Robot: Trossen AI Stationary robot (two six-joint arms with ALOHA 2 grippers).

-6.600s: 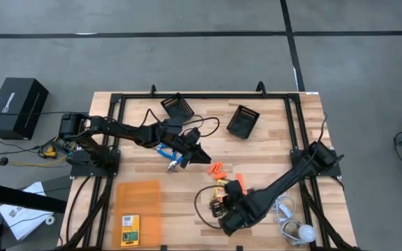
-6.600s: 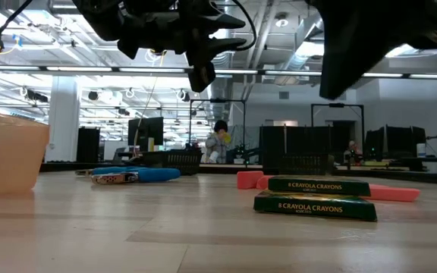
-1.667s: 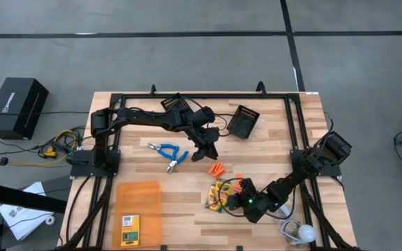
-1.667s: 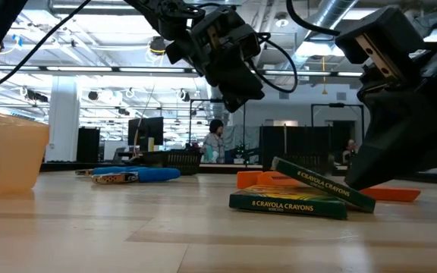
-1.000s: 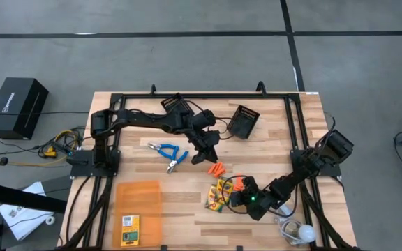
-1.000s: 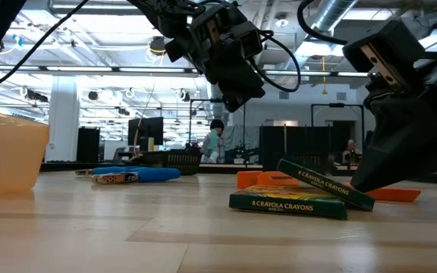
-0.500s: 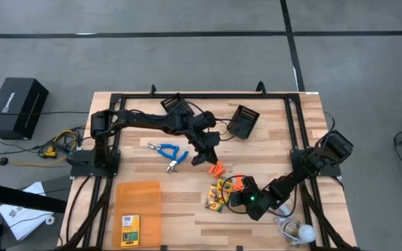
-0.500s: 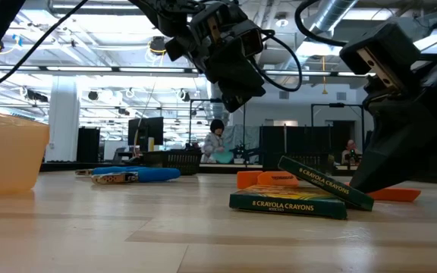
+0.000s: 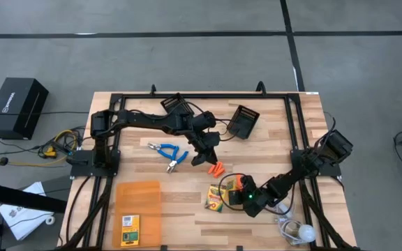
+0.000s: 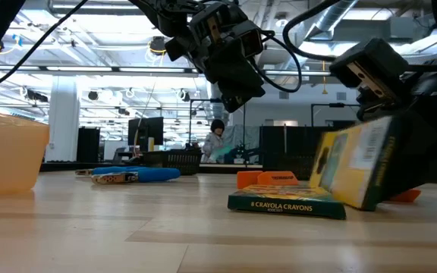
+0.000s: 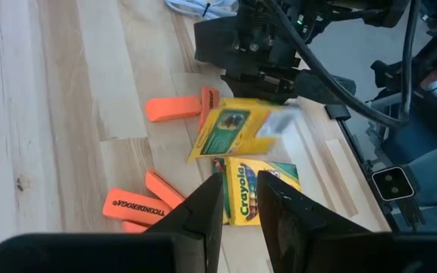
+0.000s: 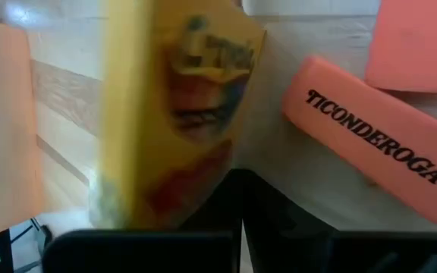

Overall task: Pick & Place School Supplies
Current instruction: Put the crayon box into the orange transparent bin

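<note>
Right gripper: pinching a tilted crayon box, one edge raised off the worktop.
Second crayon box: flat, just beside the lifted one.
Orange erasers: near both boxes.
Left gripper: slightly apart, holding nothing, above the erasers.
Blue-handled tool: mid-worktop.

"8 crayola crayons" reads along the green side of the flat crayon box lying on the table, seen in the low view. the left wrist view shows "crayola" in green letters on that box's yellow face. "ticonderoga" is printed in black on an orange eraser in the right wrist view, and again on another eraser nearer the left arm.
</note>
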